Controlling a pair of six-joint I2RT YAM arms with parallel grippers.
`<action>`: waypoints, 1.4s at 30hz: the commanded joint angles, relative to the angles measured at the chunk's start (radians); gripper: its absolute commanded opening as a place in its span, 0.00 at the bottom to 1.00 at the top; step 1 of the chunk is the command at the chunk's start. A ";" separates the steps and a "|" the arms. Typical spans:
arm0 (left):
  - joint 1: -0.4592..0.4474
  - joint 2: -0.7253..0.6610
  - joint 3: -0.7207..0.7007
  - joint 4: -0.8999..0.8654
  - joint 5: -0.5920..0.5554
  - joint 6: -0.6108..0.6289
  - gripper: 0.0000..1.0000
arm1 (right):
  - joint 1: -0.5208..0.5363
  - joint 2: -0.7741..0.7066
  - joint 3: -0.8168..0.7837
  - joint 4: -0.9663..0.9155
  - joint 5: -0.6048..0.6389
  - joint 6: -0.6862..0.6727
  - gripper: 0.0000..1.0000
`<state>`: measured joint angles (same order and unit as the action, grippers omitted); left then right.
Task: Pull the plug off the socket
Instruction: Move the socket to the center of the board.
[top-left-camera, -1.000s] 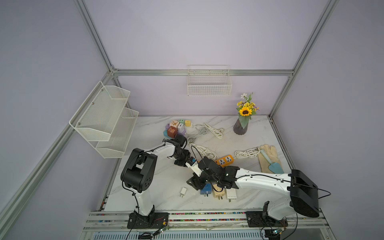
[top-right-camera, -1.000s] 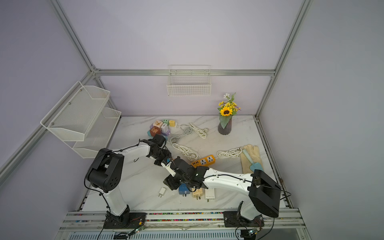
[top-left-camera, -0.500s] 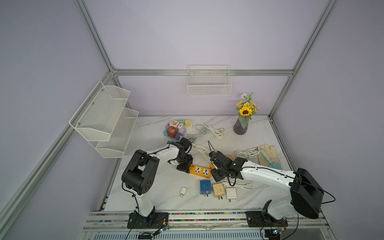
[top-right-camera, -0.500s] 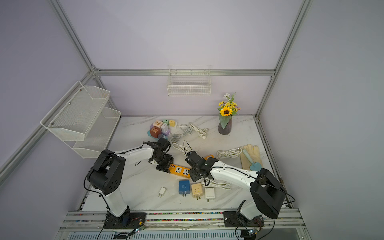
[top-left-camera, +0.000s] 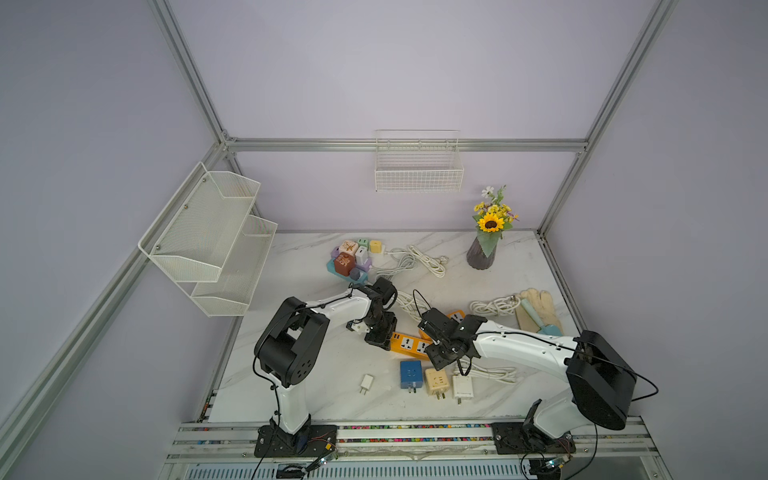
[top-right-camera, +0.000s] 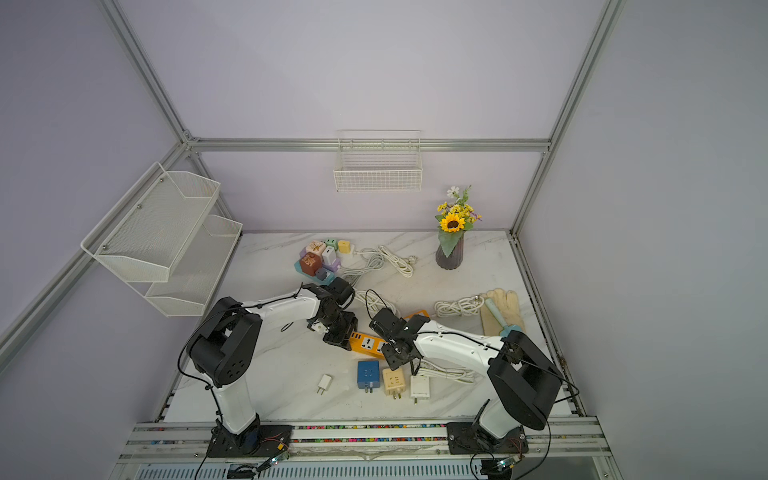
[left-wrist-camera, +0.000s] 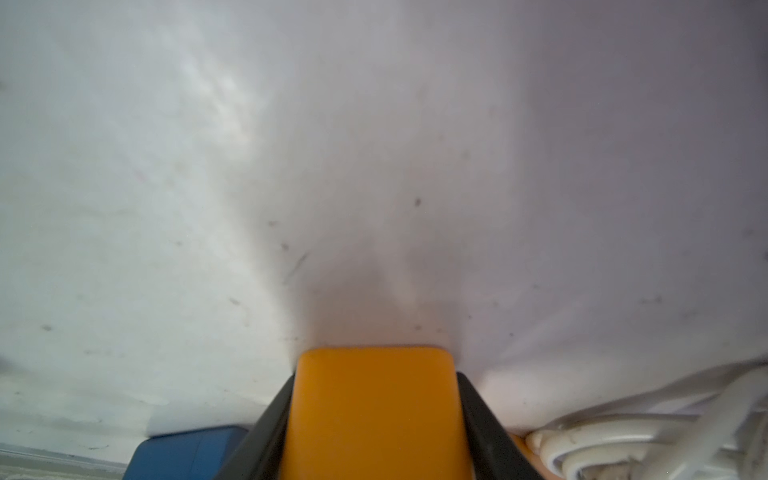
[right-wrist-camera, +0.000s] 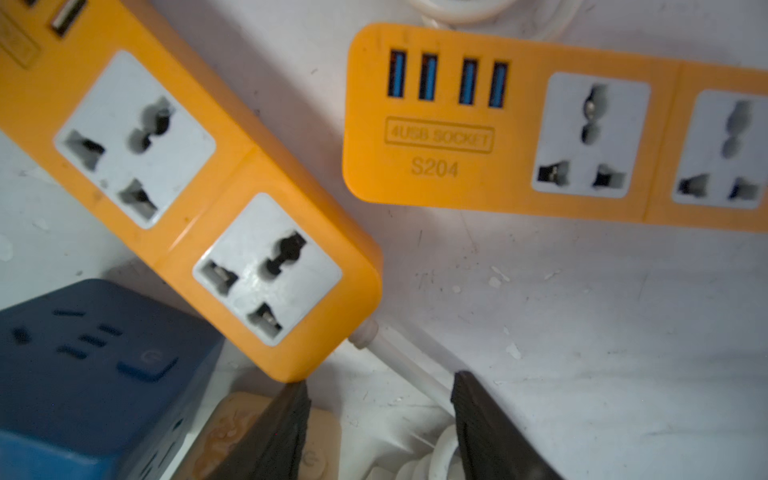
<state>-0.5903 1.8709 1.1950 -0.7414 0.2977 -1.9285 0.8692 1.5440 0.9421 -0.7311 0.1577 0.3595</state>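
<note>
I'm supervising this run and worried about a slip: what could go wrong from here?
The right gripper hangs open over the white cord leaving the orange strip; closing here would likely pinch cord, not a plug. The blue adapter lies close by and could get knocked. The left gripper clamps only the strip's end, so it might pivot.

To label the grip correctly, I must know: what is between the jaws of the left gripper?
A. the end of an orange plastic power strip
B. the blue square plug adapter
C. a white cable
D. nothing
A: in the left wrist view, the orange plastic power strip fills the gap between the black jaws of the left gripper. The blue square plug adapter lies outside them.
</note>
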 joint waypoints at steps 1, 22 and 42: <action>-0.033 0.053 0.015 0.032 0.040 -0.026 0.32 | -0.010 0.006 0.028 -0.006 0.057 0.045 0.61; 0.078 -0.116 0.036 -0.092 -0.151 0.141 0.95 | -0.123 0.077 0.268 0.203 -0.030 -0.231 0.66; 0.431 -0.047 0.365 -0.242 -0.358 0.929 0.95 | -0.124 0.519 0.538 0.633 -0.142 -0.482 0.62</action>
<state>-0.1825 1.8084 1.5387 -0.9596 -0.0265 -1.1236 0.7441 2.0201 1.4296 -0.1753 -0.0090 -0.0765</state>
